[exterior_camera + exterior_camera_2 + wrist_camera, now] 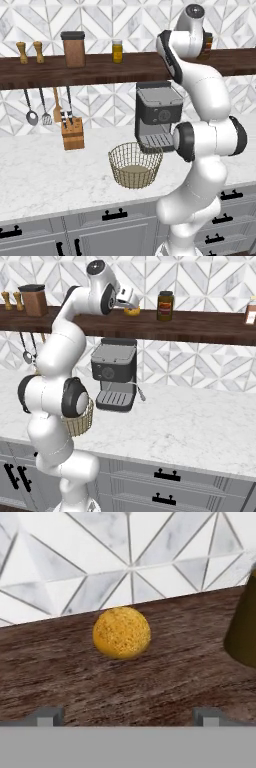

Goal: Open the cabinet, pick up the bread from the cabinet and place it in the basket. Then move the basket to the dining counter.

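The bread [121,632], a small round golden-orange bun, rests on the dark wooden shelf [150,682] against the tiled wall. My gripper [127,717] is open, its fingertips [47,716] spread wide on the near side of the bun and apart from it. From the right base view, the gripper [129,304] is raised to shelf height, just left of the bread [133,311]. The tan-gold wire basket [135,165] stands empty on the marble worktop in front of the coffee machine; the arm covers most of the basket [82,418]. The dining counter is out of view.
A dark olive-brown jar [165,305] stands on the shelf just right of the bun. A brown canister [73,49] and another jar [117,51] sit further left. Near the basket are the coffee machine [157,115] and a knife block [72,134]. Black-handled drawers [167,476] run below.
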Available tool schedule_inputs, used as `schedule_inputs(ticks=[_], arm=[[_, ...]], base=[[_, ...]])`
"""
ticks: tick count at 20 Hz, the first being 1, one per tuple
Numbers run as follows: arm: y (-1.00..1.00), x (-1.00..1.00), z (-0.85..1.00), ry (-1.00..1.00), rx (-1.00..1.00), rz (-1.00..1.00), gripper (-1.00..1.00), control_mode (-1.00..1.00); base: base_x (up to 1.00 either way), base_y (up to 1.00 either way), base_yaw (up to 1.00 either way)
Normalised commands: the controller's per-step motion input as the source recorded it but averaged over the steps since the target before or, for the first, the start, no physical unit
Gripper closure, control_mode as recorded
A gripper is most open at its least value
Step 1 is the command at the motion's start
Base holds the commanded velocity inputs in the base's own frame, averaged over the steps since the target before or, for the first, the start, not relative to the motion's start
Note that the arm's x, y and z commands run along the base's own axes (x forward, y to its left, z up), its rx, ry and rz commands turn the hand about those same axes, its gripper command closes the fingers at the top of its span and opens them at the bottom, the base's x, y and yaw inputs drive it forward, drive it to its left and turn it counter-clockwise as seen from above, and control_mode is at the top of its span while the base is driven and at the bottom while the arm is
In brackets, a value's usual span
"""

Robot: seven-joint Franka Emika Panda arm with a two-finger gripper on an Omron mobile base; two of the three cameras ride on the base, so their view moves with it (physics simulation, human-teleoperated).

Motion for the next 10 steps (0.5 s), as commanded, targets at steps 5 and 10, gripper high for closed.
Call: schedule_inputs(ticks=[5,10], arm=[[0.00,0.49,-0.09,0.00,0.00,0.03,-1.00,-1.00],[-0.07,0.44,-0.07,0.00,0.00,0.00,-1.00,-1.00]], base=[[0.00,0.00,0.00],[0.00,0.00,0.00]])
